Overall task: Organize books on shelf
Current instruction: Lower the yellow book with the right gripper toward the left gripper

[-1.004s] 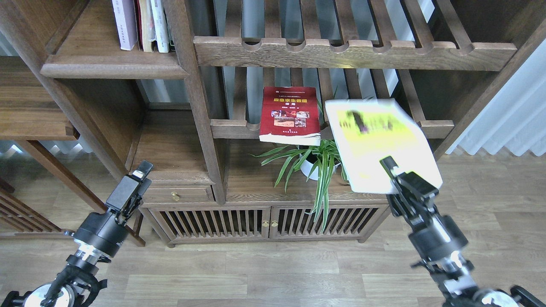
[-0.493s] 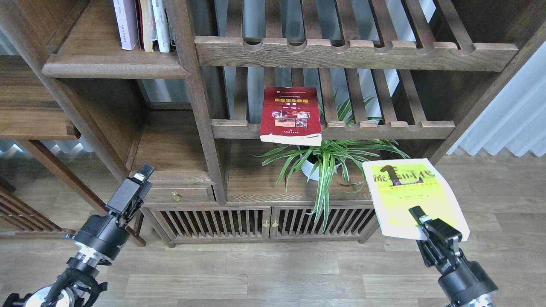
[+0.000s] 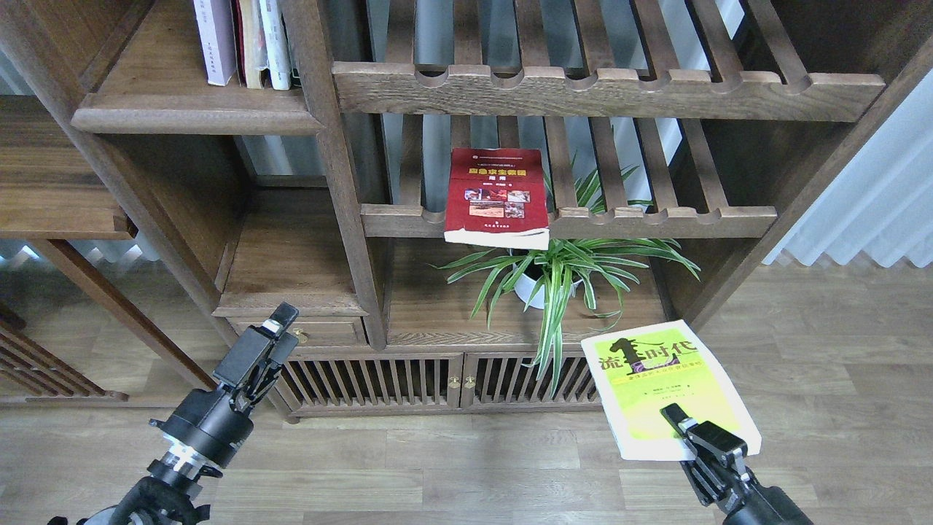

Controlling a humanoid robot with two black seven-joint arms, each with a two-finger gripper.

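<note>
Yellow-green book, one of two loose books in view, is pinched at its near edge by the right hand and held low in front of the cabinet, cover up. One dark red book lies flat on the lower slatted rack, overhanging its front rail above one potted plant. Several more books stand upright on the solid shelf at upper left. Whether the left hand is spread or pressed together, I cannot tell.
</note>
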